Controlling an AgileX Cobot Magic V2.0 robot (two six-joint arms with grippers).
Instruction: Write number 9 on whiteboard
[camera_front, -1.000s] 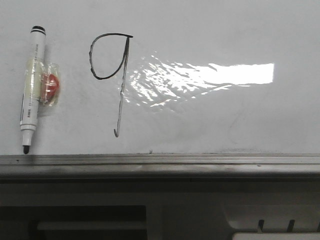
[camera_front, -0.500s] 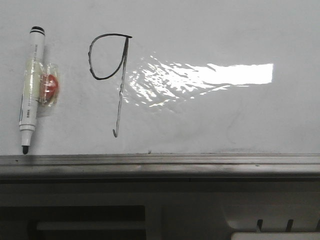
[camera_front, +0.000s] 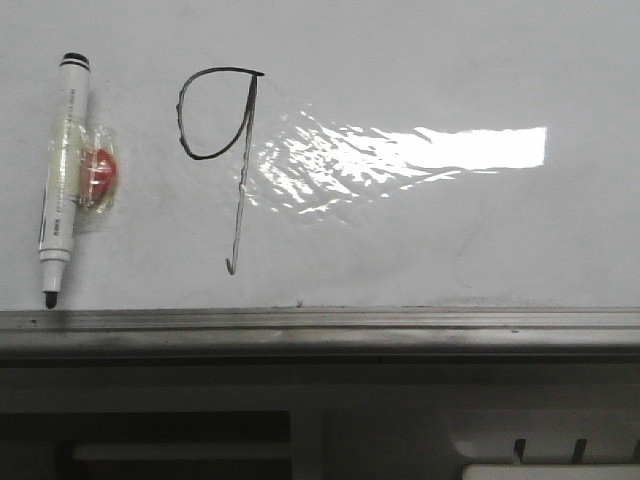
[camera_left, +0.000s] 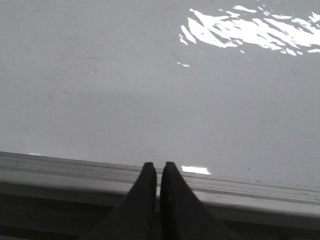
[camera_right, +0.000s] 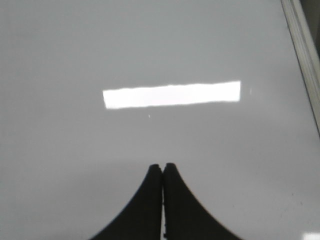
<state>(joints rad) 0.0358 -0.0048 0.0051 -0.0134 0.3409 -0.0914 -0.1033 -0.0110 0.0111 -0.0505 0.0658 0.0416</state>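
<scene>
A thin black number 9 (camera_front: 232, 150) is drawn on the whiteboard (camera_front: 420, 230), left of a bright glare patch. Its loop has a flat top and its long tail ends in a small hook. Neither gripper shows in the front view. In the left wrist view my left gripper (camera_left: 158, 166) is shut and empty, over the board's grey rail (camera_left: 260, 192). In the right wrist view my right gripper (camera_right: 162, 166) is shut and empty above plain whiteboard (camera_right: 75, 150).
A white marker (camera_front: 62, 175) with a black cap lies on the board at the far left, tip toward the grey lower rail (camera_front: 400, 325). A red piece under clear tape (camera_front: 100, 172) is stuck to its side. The board's edge rail (camera_right: 306, 55) shows in the right wrist view.
</scene>
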